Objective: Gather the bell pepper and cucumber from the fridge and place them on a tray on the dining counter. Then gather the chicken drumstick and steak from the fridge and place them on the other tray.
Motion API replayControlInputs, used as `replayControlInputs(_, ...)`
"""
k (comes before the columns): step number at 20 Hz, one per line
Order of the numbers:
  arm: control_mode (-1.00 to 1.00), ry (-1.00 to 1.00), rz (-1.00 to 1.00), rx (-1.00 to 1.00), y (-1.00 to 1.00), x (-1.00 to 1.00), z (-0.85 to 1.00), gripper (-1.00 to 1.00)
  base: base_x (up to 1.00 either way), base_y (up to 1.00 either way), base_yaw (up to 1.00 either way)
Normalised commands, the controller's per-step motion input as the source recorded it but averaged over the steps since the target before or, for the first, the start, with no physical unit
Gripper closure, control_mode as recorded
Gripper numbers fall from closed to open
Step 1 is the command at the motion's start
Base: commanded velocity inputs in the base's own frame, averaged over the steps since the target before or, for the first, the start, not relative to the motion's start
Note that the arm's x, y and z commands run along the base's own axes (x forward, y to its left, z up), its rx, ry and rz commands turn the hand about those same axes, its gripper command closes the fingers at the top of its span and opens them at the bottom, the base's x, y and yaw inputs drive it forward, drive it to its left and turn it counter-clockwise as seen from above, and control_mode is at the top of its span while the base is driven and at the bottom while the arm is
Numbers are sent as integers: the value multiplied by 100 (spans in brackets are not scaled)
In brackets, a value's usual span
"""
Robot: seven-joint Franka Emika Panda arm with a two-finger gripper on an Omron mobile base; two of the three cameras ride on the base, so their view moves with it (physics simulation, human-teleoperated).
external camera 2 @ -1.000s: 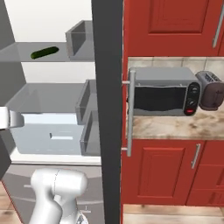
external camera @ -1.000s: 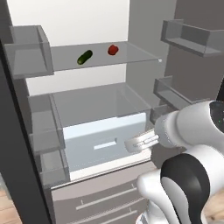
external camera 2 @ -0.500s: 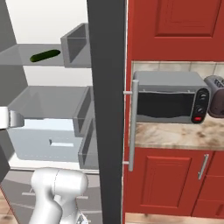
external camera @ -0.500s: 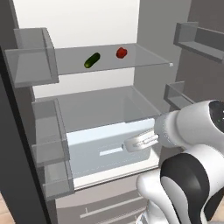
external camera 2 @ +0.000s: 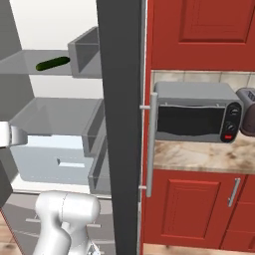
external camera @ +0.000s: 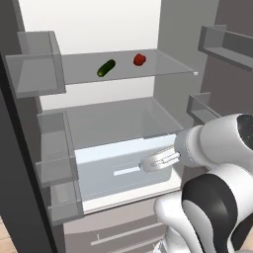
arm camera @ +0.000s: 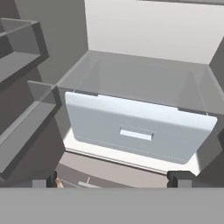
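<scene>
- The gripper was spread wide with nothing between its tips, judged ready for a first grasp rather than carrying anything.
- It pointed at the pale drawer low in the fridge, with both tips in front of the drawer and not touching it.
- The hand hung level with that drawer, well below the glass shelf, so reaching the vegetables would probably call for a clear lift.
- The cucumber lay on that glass shelf, above the drawer, tilted on its side and resting loose.
- The bell pepper sat on the same shelf, near the cucumber and apart from it, toward the right door side.
- Door bins flanked the shelf on the open doors, leaving the middle free for an approach.
- No meat could be made out in the drawer.
</scene>
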Motion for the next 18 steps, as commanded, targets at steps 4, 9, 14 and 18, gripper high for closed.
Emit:
replayControlInputs(4,-100,2,1,0,2,3,-1,-100,33,0,4)
replayControlInputs(9,-100,-2,-5,-1,3,18,26,-100,0,0,0)
replayControlInputs(14,-100,-7,-12,-4,0,11,99,-100,0,0,0)
replayControlInputs(18,-100,-1,-12,-2,-13,5,84,-100,0,0,0)
